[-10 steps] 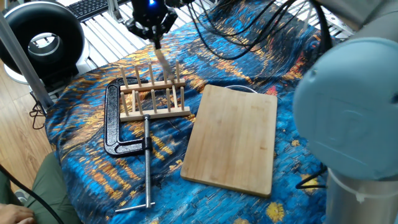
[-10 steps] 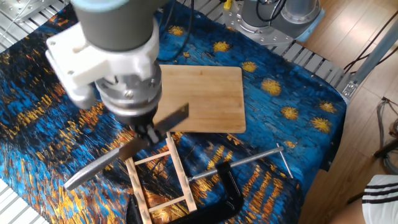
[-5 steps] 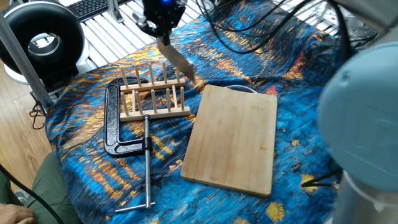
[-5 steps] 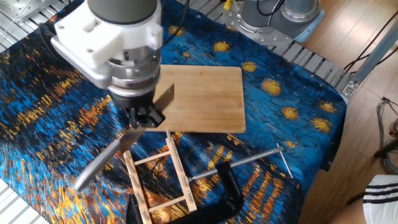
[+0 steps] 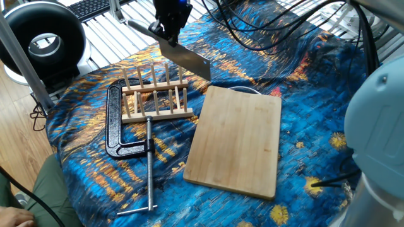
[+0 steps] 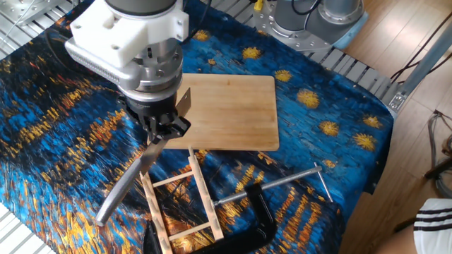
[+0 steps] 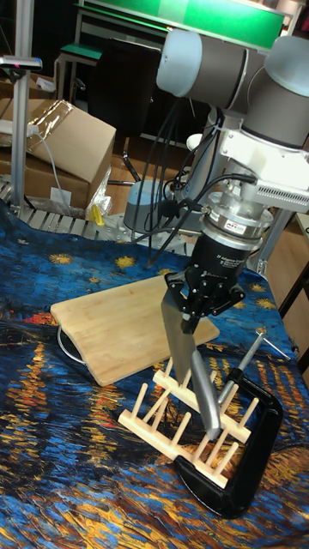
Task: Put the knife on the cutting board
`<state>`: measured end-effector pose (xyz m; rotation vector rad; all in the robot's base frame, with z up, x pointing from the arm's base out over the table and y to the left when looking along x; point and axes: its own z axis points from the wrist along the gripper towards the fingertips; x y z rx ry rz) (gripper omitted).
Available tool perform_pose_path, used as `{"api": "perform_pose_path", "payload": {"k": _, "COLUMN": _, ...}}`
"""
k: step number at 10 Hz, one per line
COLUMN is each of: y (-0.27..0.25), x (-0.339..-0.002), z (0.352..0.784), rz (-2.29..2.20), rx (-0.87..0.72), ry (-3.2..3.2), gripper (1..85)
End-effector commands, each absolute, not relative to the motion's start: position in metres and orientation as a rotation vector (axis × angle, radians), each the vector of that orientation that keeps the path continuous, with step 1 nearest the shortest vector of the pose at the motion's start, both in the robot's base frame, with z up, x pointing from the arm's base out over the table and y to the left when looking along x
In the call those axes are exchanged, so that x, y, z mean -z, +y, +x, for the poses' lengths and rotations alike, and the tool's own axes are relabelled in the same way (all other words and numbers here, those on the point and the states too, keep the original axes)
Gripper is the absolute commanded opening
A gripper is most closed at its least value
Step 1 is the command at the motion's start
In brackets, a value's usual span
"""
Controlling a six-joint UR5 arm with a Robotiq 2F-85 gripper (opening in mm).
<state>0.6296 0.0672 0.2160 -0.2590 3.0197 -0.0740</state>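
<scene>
Steel knife (image 7: 182,336) clamped in hand (image 7: 199,310) above rack (image 5: 154,98); cutting board (image 5: 237,139) lies just beside, blade pointing twd it

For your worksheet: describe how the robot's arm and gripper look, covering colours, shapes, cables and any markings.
The arm has rounded pale grey joints. Below them sit a white wrist block and a silvery ring with small unreadable lettering. The gripper is black, and black cables run along the arm.

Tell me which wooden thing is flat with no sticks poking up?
The cutting board, one smooth bamboo slab lying on the cloth. The rack beside it has rows of upright pegs, and the gripper holds the knife above that rack.
</scene>
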Motion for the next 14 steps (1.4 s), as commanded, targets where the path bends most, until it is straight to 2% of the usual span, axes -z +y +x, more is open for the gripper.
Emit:
{"api": "perform_pose_path", "payload": {"k": 1, "y": 0.067, "x": -0.217, "z": 0.63, "rz": -0.307, "rx": 0.068, "ry": 3.007, "gripper": 1.0}}
{"api": "perform_pose_path", "payload": {"k": 3, "y": 0.057, "x": -0.223, "z": 0.608, "rz": -0.381, "rx": 0.075, "ry": 3.053, "gripper": 1.0}}
{"api": "perform_pose_path", "payload": {"k": 5, "y": 0.023, "x": -0.242, "z": 0.565, "rz": -0.413, "rx": 0.071, "ry": 3.066, "gripper": 1.0}}
{"api": "perform_pose_path", "payload": {"k": 7, "y": 0.007, "x": -0.242, "z": 0.541, "rz": -0.388, "rx": 0.029, "ry": 3.046, "gripper": 1.0}}
{"api": "perform_pose_path", "payload": {"k": 11, "y": -0.01, "x": -0.22, "z": 0.526, "rz": -0.297, "rx": -0.017, "ry": 2.97, "gripper": 1.0}}
{"api": "perform_pose_path", "payload": {"k": 14, "y": -0.02, "x": -0.217, "z": 0.511, "rz": -0.279, "rx": 0.031, "ry": 3.034, "gripper": 1.0}}
